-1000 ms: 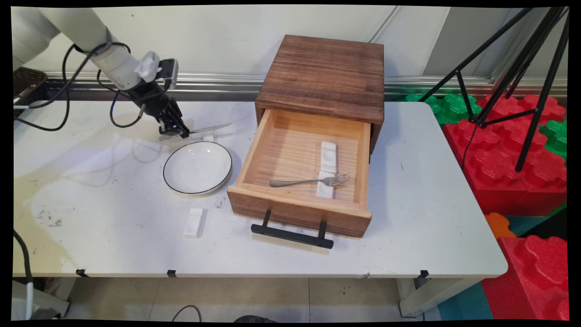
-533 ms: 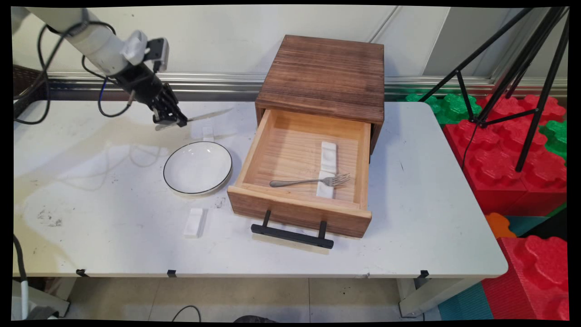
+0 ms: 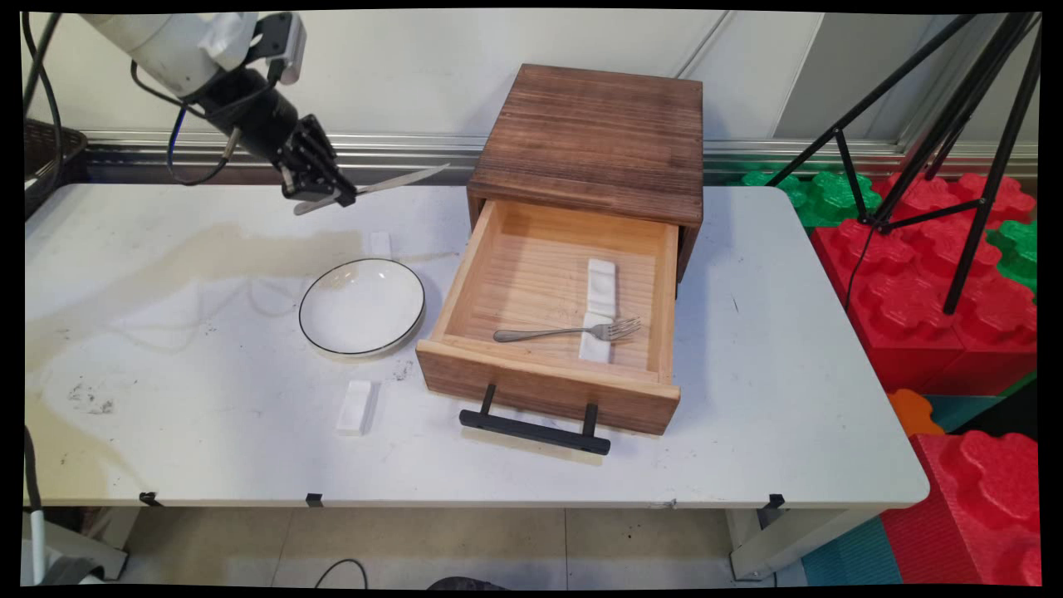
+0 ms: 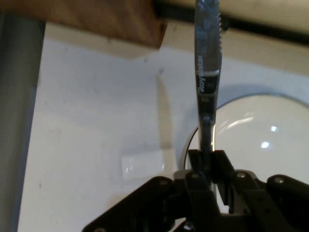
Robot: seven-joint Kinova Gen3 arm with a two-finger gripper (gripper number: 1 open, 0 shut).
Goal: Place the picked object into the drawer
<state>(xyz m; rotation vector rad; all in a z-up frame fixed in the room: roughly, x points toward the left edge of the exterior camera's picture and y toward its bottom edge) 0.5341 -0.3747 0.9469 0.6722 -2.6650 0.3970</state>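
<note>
Gripper (image 3: pixel 332 195) clamped tight on a table knife (image 3: pixel 390 181), fingers (image 4: pixel 219 162) pinching the handle end; a short stub of handle sticks out behind the jaws, blade runs out ahead toward the wooden cabinet. Knife held clear of the table (image 3: pixel 166 332), roughly level, tip slightly raised. In the hand view the blade (image 4: pixel 206 58) goes straight up from the jaws, serrated edge on its right, lettering on the metal.

Just below the jaws on the table: small white rest (image 3: pixel 380 244), lying flat, seen in the hand view as a pale block (image 4: pixel 142 165) left of the blade. Next out, below that: white plate (image 3: pixel 361 306) with dark rim, apart from the rest; its rim shows right of the blade in the hand view (image 4: pixel 260 135).

Ahead of the blade tip: wooden drawer box (image 3: pixel 594 137), near but not touching. Its drawer (image 3: pixel 548 378) is pulled open, black handle in front. Inside: fork (image 3: pixel 565 332) lying across a white rest (image 3: pixel 600 286).

Farthest from the jaws: second white rest (image 3: pixel 355 407) on the table's near side, past the plate.
</note>
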